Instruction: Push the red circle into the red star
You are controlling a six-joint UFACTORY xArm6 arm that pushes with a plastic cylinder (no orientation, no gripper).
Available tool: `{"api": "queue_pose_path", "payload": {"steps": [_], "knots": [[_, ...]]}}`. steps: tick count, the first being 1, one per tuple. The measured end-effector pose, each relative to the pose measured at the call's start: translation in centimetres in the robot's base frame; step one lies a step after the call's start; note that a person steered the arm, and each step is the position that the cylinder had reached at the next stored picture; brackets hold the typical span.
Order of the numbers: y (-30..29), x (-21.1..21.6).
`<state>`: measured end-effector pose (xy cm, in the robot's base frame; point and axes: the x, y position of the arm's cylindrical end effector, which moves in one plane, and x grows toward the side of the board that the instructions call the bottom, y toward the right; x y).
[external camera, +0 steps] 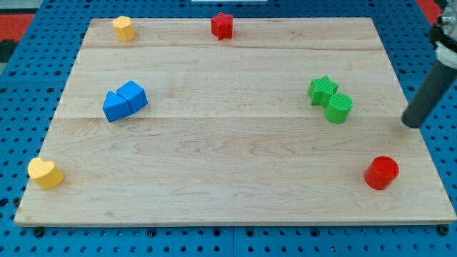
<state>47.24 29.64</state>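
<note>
The red circle (381,173) lies near the board's bottom right corner. The red star (222,25) sits at the top edge, a little left of the middle. My tip (410,123) rests near the board's right edge, above and slightly right of the red circle, with a clear gap between them. The rod slants up to the view's right edge. The red star is far off to the upper left of my tip.
A green star (323,91) and a green circle (339,108) touch each other left of my tip. Two blue blocks (124,101) sit together at the left. A yellow block (123,28) is at top left, a yellow heart (45,173) at bottom left.
</note>
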Motion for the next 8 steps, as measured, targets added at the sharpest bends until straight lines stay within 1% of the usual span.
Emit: {"api": "queue_pose_path", "payload": {"steps": [1,2,5,6,7,8], "knots": [[0.9,5.3],[-2.7,8.3],[-25.9,9.1],[-27.3,9.2],[-29.2,7.3],[-33.9,4.5]]}}
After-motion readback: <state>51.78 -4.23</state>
